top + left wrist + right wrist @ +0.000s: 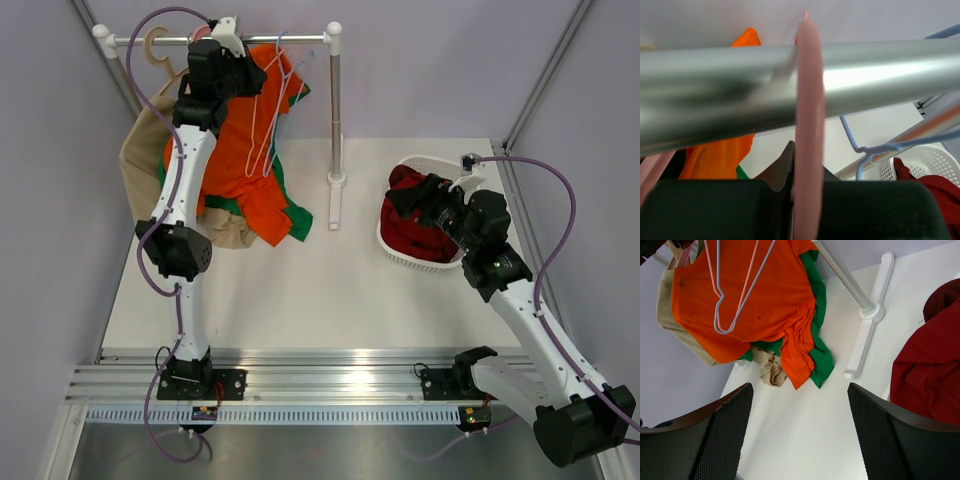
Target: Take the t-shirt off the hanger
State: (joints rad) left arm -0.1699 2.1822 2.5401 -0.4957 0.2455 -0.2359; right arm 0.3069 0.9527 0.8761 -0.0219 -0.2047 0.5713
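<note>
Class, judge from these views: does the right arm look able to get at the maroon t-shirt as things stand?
Probably yes: the right gripper hangs open well above the maroon t-shirt in the white basket, with nothing between them.

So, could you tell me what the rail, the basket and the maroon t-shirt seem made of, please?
The rail looks like polished metal: bright streaked reflections. The basket seems white moulded plastic: regular perforated wall. The t-shirt looks soft matte cloth, lying in folds.

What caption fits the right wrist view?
Open right end effector, maroon t-shirt at right, orange t-shirt hanging ahead.
</note>
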